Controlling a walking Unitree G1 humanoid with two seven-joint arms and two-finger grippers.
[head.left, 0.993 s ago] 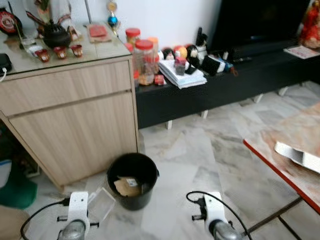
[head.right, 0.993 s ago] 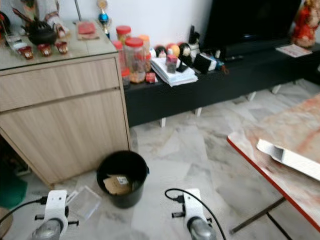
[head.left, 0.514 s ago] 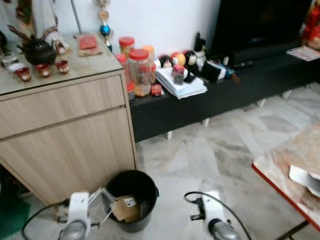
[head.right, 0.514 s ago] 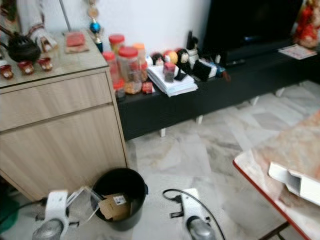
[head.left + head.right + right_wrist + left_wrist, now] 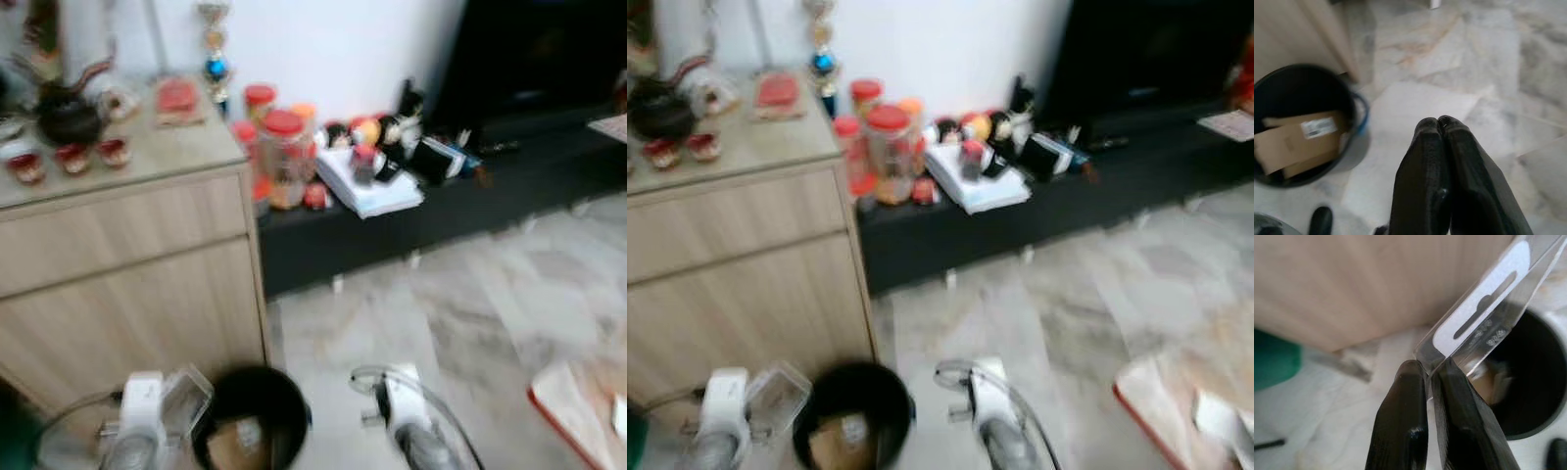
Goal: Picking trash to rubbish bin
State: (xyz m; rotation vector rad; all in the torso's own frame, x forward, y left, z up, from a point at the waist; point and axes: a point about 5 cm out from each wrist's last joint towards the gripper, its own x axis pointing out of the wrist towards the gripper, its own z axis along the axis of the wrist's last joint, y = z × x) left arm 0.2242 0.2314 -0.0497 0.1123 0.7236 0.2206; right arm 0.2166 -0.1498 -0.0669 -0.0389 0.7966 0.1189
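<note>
A black round rubbish bin (image 5: 250,421) stands on the marble floor by the wooden cabinet, with brown cardboard (image 5: 1300,142) inside. My left gripper (image 5: 1427,374) is shut on a clear plastic package (image 5: 1486,308), held just left of the bin's rim (image 5: 1528,431); in the left eye view the package (image 5: 184,397) shows beside the left wrist. My right gripper (image 5: 1439,122) is shut with nothing in it, hanging over the floor to the right of the bin (image 5: 1298,98).
A light wooden cabinet (image 5: 127,274) stands behind the bin, with small cups and a pot on top. A low black TV bench (image 5: 441,211) carries jars, papers and figurines. A red-edged table corner (image 5: 578,411) is at the lower right. Something green (image 5: 1273,357) lies by the cabinet.
The camera has moved closer to the cabinet and the picture is blurred. The bin now sits at the bottom edge, and the clear package is nearer its rim.
</note>
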